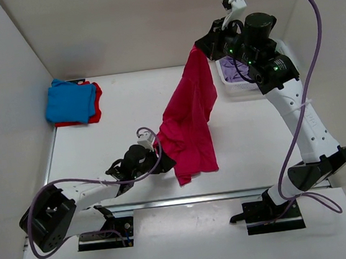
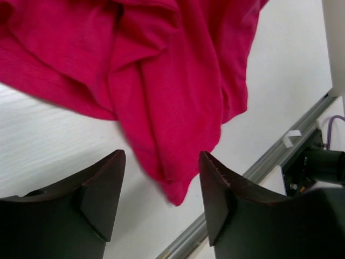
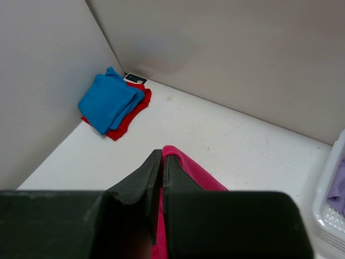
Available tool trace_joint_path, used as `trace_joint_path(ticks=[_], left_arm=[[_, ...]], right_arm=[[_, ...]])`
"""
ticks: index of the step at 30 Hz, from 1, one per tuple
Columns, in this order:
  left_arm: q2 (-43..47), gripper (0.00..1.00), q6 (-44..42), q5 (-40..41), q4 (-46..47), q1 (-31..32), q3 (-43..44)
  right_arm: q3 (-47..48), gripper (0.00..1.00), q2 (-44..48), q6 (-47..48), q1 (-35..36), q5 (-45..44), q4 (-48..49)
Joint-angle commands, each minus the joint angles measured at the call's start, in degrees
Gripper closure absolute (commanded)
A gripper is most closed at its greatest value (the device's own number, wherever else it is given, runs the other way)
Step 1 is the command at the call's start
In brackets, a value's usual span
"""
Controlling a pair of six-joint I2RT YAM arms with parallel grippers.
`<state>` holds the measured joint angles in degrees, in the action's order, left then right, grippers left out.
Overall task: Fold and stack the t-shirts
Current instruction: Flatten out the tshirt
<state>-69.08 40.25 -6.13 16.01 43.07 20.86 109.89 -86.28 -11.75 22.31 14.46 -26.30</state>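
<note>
The right gripper [image 1: 204, 43], raised at the far right of the table [image 1: 117, 129], pinches the top of the crimson-pink t-shirt [image 1: 188, 124]. The shirt hangs limp over the table's middle, and its lowest corner dangles between the wide-parted jaws of the left gripper [image 2: 160, 159]. The cloth looks light and soft, apt to sag and bunch, so a second hold on the bottom hem, in from the tip, seems surest. A folded blue t-shirt [image 1: 70, 102] lies on a red t-shirt [image 1: 97, 107] at the far left.
</note>
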Motion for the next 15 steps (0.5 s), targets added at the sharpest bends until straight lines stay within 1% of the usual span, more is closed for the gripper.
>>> trace_joint_path(ticks=[1,2,3,5,8,11,13,14,15], left_arm=[[-2.89,0.31,1.24,-1.42,0.52,1.84,3.47],[-4.38,0.25,1.50,-1.43,-0.01,2.71,4.09],[-4.92,0.25,1.32,-1.34,-0.71,3.33,4.36],[-7.72,0.18,1.49,0.84,-2.12,4.82,5.06],[-10.37,0.15,1.32,2.08,-3.44,5.01,5.24],[-14.06,0.15,0.71,1.65,-3.18,6.85,7.25],[-17.83,0.23,0.27,1.82,-4.23,8.34,10.15],[-18.37,0.38,0.53,2.26,-4.32,9.22,10.42],[-19.24,0.56,0.71,2.18,-4.41,9.14,11.04]], right_arm=[[-0.37,1.00,1.20,0.67,-0.60,0.57,3.72],[0.06,1.00,1.03,0.59,-0.86,0.57,3.80],[0.07,1.00,1.29,0.85,-1.12,0.14,3.89],[0.24,1.00,1.03,1.02,-1.56,0.83,3.28],[-0.20,0.99,1.73,1.28,-2.09,1.10,3.36],[-0.29,1.00,1.47,1.20,-2.44,1.19,3.54],[-0.03,1.00,1.82,1.11,-2.79,1.45,3.37],[-0.37,1.00,1.90,0.68,-2.97,1.71,2.93],[-0.20,1.00,1.91,1.28,-3.23,1.54,3.19]])
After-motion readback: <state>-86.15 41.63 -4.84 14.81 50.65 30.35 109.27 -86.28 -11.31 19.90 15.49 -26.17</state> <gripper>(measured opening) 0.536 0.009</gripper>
